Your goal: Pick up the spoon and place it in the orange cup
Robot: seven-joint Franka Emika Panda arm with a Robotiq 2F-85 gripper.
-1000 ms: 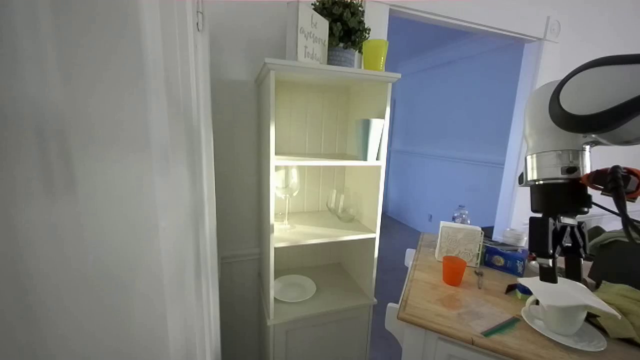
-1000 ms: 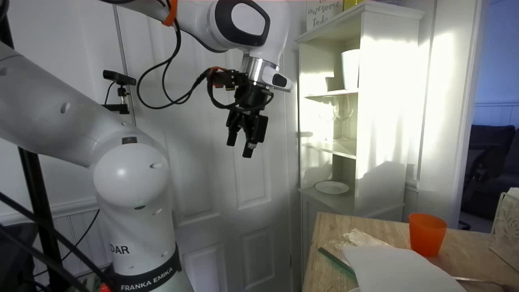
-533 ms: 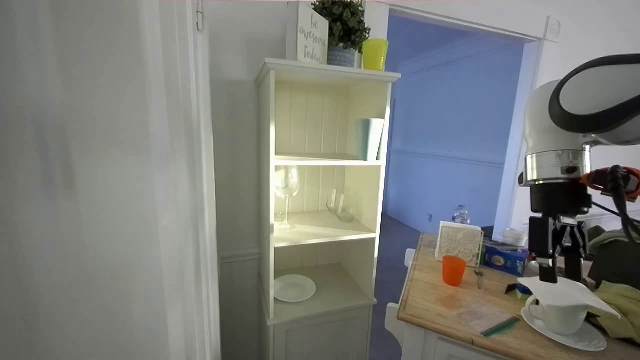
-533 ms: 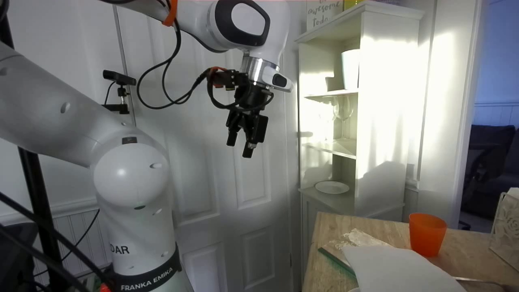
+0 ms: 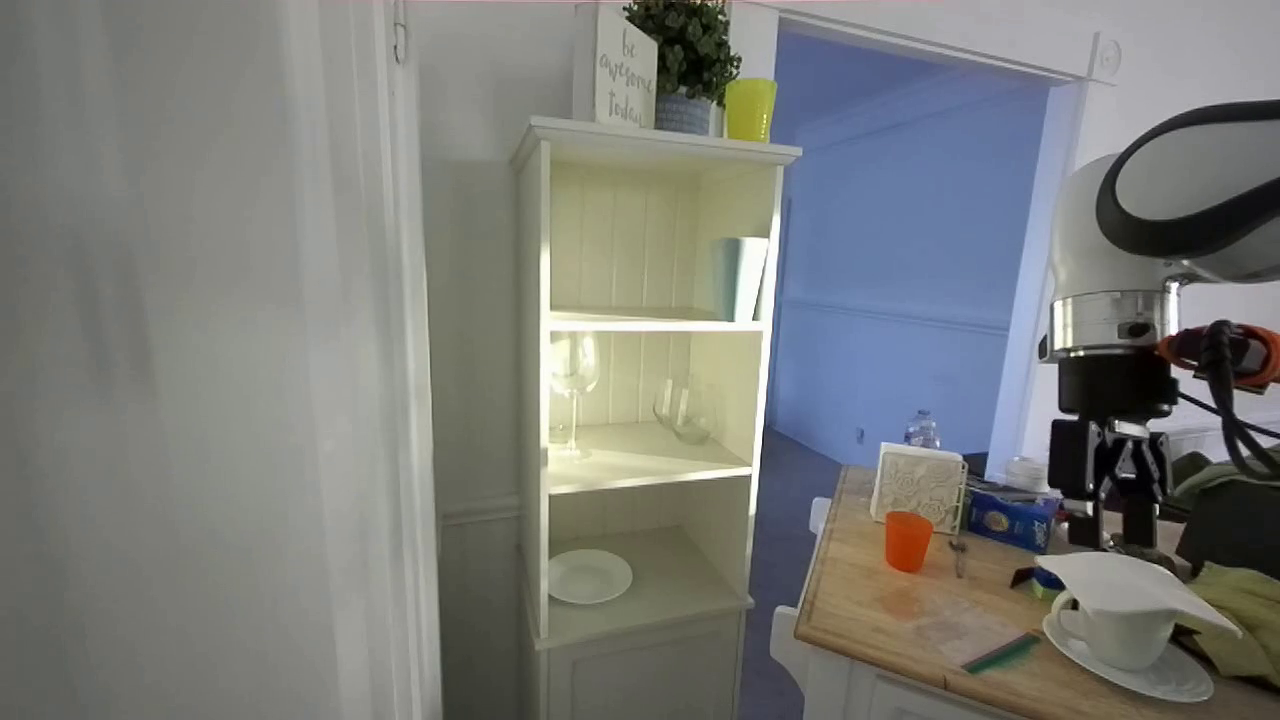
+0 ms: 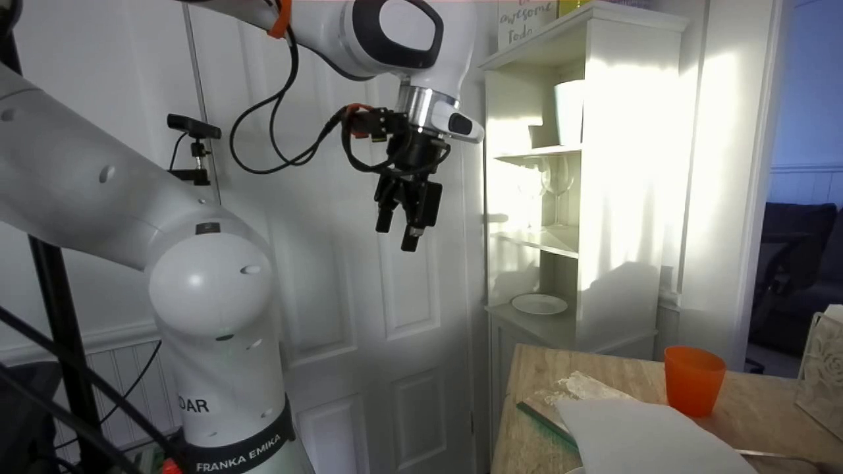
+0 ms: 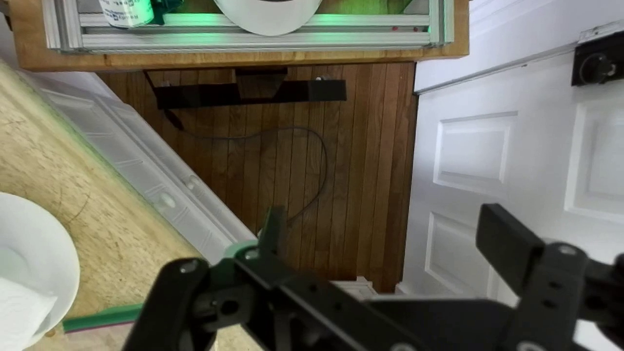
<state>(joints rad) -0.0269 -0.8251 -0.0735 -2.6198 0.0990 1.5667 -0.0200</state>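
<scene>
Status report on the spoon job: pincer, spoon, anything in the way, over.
Pincer open, holding nothing. Spoon on counter, beside orange cup, not yet inside. Possible obstacle: napkin over white cup.

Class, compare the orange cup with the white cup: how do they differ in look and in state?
Handle: the white cup has a looped handle; none shows on the orange cup.
Base: the white cup sits on a saucer; the orange cup stands directly on the wooden tabletop.
Top: a white sheet lies over the white cup; the orange cup's mouth is uncovered.
Shared: both stand upright.
</scene>
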